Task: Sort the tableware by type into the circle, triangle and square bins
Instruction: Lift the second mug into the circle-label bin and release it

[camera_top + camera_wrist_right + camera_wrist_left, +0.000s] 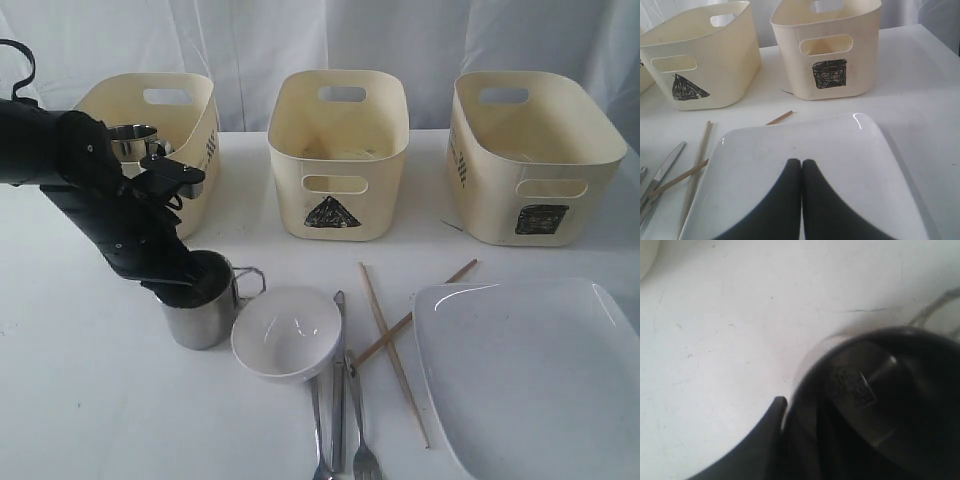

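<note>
A steel handled mug [205,315] stands on the table left of the small white bowl [287,333]. My left gripper [195,275] sits on the mug's rim, one finger [781,402] outside the wall and the other inside the dark mug [880,390], closing on the wall. A second steel mug [135,140] shows inside the left bin [195,120]. Steel cutlery [340,400] and crossed wooden chopsticks [390,330] lie beside the bowl. The large white plate [840,145] lies under my right gripper [801,162], which is shut and empty; it is out of the exterior view.
The triangle bin [338,150] stands at the back centre and the square bin [530,150] at the back right. The plate [540,370] fills the front right corner. The left arm crosses in front of the left bin.
</note>
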